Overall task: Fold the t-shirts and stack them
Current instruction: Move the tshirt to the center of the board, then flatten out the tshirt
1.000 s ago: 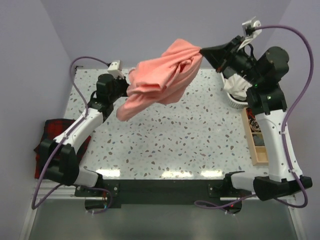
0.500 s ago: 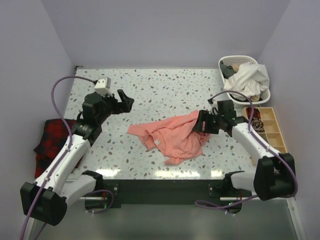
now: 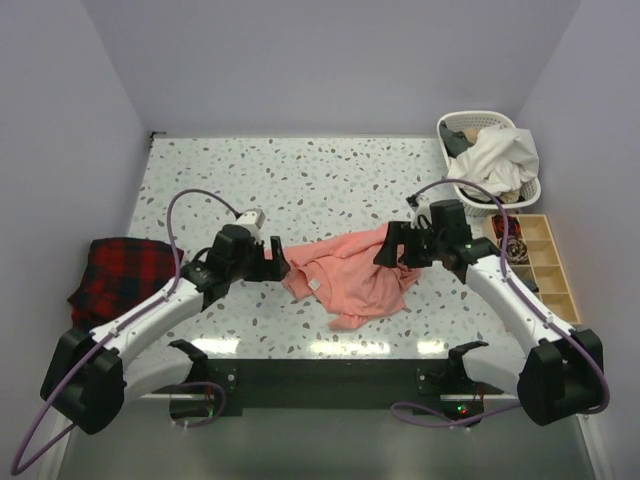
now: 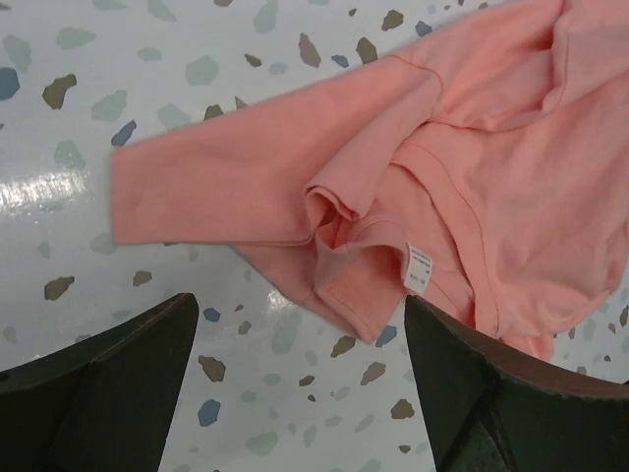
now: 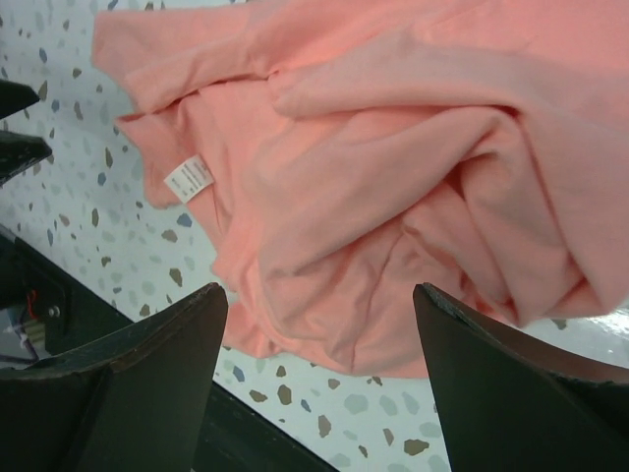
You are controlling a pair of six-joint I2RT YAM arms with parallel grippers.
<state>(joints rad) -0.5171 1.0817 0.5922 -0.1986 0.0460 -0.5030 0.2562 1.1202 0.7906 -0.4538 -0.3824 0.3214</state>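
Salmon t-shirt [image 3: 350,278]: crumpled; I'm flattening.
Pincers: left gripper [image 4: 300,300] nine o'clock, right gripper [image 5: 319,290] three, spread.
Next: pinch sleeves.

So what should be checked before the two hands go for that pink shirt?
1. The t-shirt lies wholly on the table: ok.
2. The t-shirt is spread flat for folding: not ok, it is crumpled, with its label showing.
3. The left hand is open and empty: ok, at the t-shirt's left edge.
4. The right hand is open and empty: ok, at its right edge.
5. The plaid cloth lies apart from the t-shirt: ok.
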